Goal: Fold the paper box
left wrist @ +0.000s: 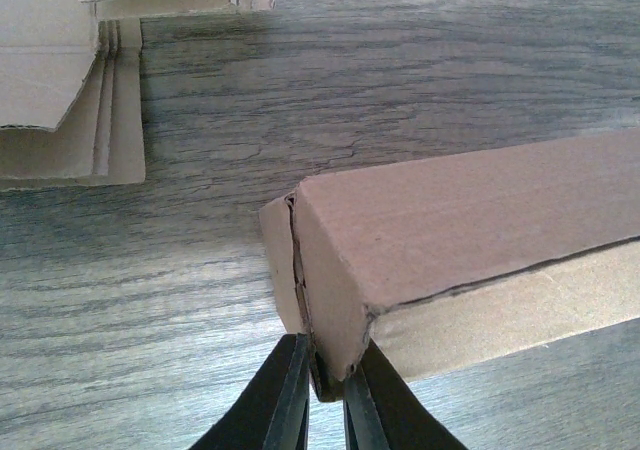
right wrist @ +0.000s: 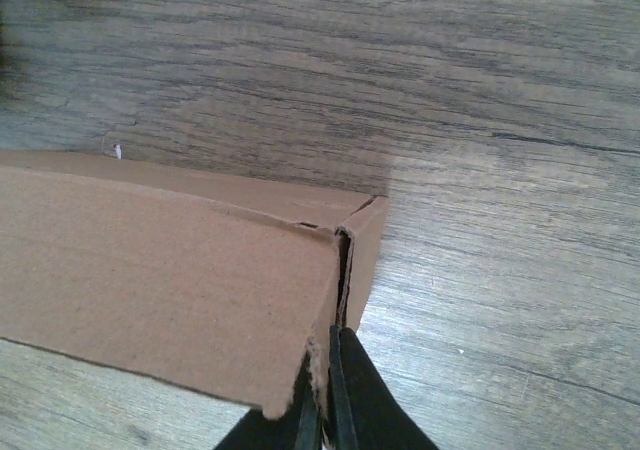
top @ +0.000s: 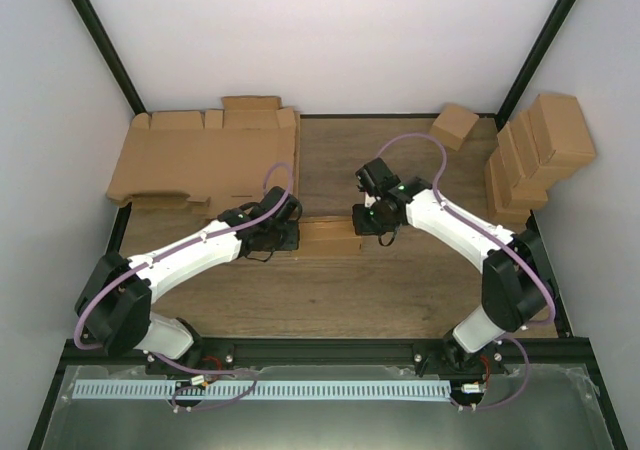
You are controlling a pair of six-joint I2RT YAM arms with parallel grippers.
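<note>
Paper box (top: pixel 328 238) in the middle of the wooden worktop (top: pixel 340 170), lying flat with its long side running left to right, directly between the two arms. Already shaped into a slim oblong carton, top face up. Thin dark gaps along the end flaps and along one long seam.

Grips the left end with the left tool (top: pixel 290 232). From the left wrist, the left tool (left wrist: pixel 325 372) is closed on the paper box (left wrist: pixel 470 220) at its lower end corner, with the black fingers (left wrist: pixel 280 405) pinching the cardboard edge between them.

Grips the right end with the right tool (top: pixel 362 222). From the right wrist, the right tool (right wrist: pixel 325 375) is clamped on the end edge of the paper box (right wrist: pixel 170 280), its fingers (right wrist: pixel 365 415) almost together with only the thin cardboard between. Slight gap at the end flap just above the pinch.

Large flat cardboard sheets (top: pixel 205 155) stacked at the back left, well apart from the box, their layered edges also visible at the left of the left wrist view (left wrist: pixel 60 90). Small cube-like carton (top: pixel 455 125) at the back, right of centre. Stacked cartons (top: pixel 535 155) leaning against the right wall.
</note>
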